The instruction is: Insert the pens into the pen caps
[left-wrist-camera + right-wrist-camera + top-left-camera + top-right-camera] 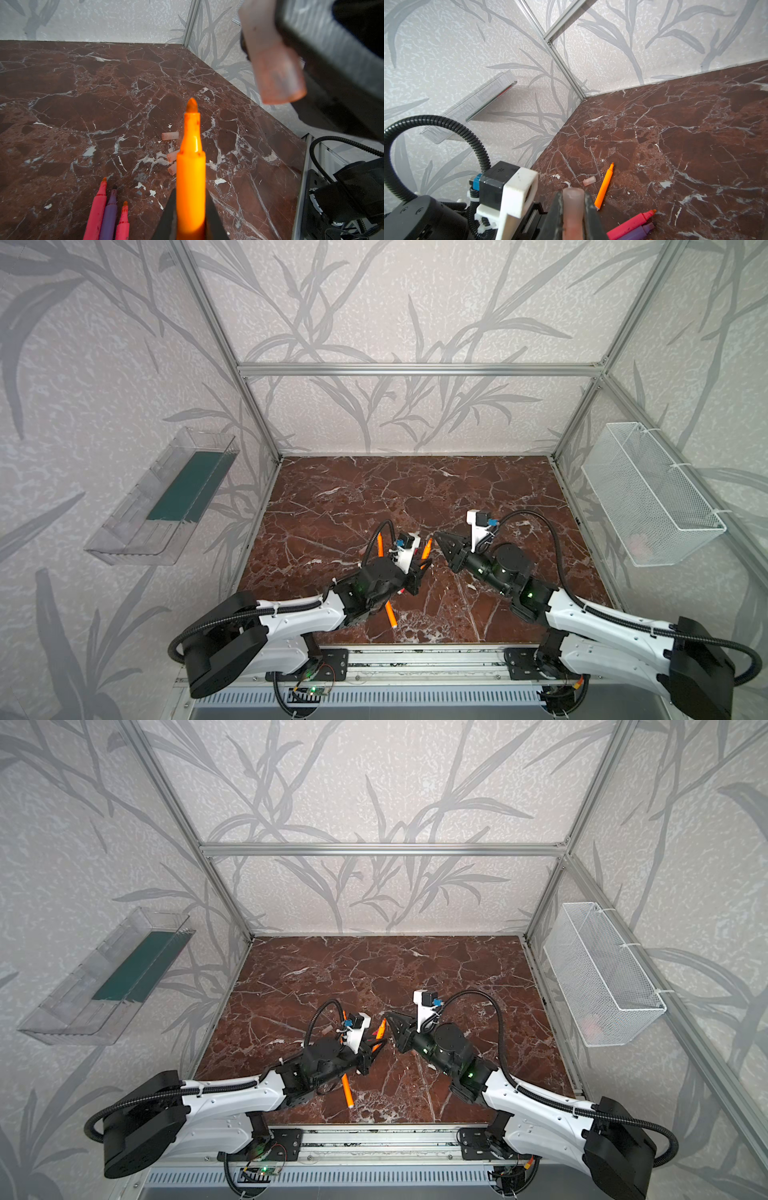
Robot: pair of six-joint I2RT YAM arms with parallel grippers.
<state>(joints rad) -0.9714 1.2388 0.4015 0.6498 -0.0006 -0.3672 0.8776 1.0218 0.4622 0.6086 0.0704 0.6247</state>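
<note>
Orange pen (191,166) fills the near field of the left wrist view. The left hand (191,207) clamps its barrel, tip pointing forward. The pen cap (278,76) hangs ahead of the tip, off the pen's axis and not touching it. Three loose caps (170,136) and three pens (109,214) lie on the table (62,104) below.

Right wrist view: the right hand (573,209) is closed on the cap, which protrudes past the jaws.

Both top views: the hands face tip to tip above the table's near half, and the held pen (427,549) is near the cap.

Procedure: remove the sideways offset first, so that cap bore and pen share one line. Then advance straight along that line with both grips firm. An angled entry would probably drag the tip across the rim.
</note>
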